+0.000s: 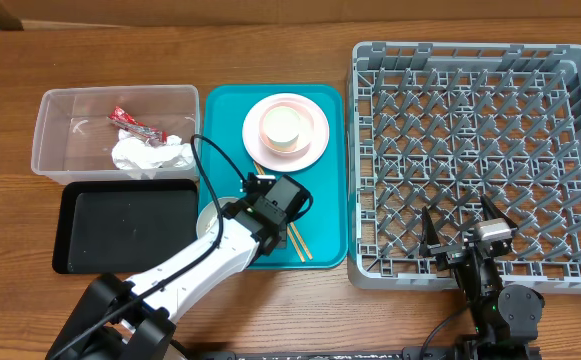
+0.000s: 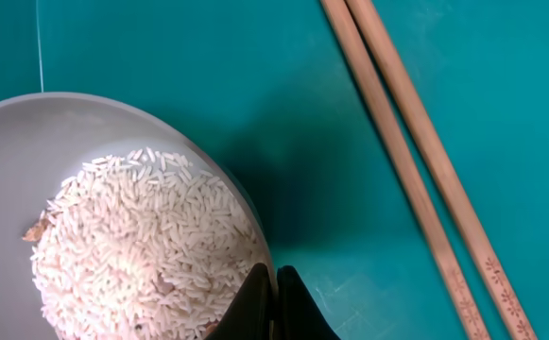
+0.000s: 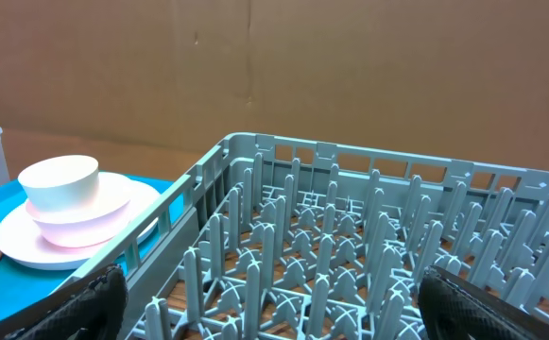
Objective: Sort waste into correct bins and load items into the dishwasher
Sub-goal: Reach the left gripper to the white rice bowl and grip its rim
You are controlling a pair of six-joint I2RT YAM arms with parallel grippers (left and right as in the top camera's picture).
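Overhead, a wooden desk (image 1: 270,55) is shown with two robot arms reaching in from its near edge.

Far to the left of the left pincer (image 2: 274,283) sits a clear tub (image 1: 55,150). It holds a crumpled napkin (image 1: 145,155) and a red wrapper (image 1: 135,123). A black tray (image 1: 120,225) lies closer in, just to the pincer's left.

The left pincer is closed tight, pinching the right-hand rim of a white bowl (image 2: 19,151). The bowl rests at the near left corner of a teal tray (image 1: 325,200). A mound of rice (image 2: 142,246) fills the bowl, spreading away to the pincer's left.

To the pincer's right, apart from the bowl, two chopsticks (image 2: 409,179) lie flat and side by side on the teal tray. Their long axis runs away from the pincer, slanting leftward as it goes. Beyond the pincer, farther back on the same tray, a pink plate (image 3: 14,241) carries a pink bowl (image 3: 76,222) with a white cup (image 3: 59,181) stacked on top.

Farthest right stands a grey dish rack (image 1: 470,48). The right pincer (image 1: 462,222) hovers over its near edge, jaws spread wide, holding nothing.

The coming move probably turns on both bins lying to the left of the gripped bowl. The rice would have to travel that way to be tipped out. The black tray is the closer bin, and the left arm is much the nearer one.
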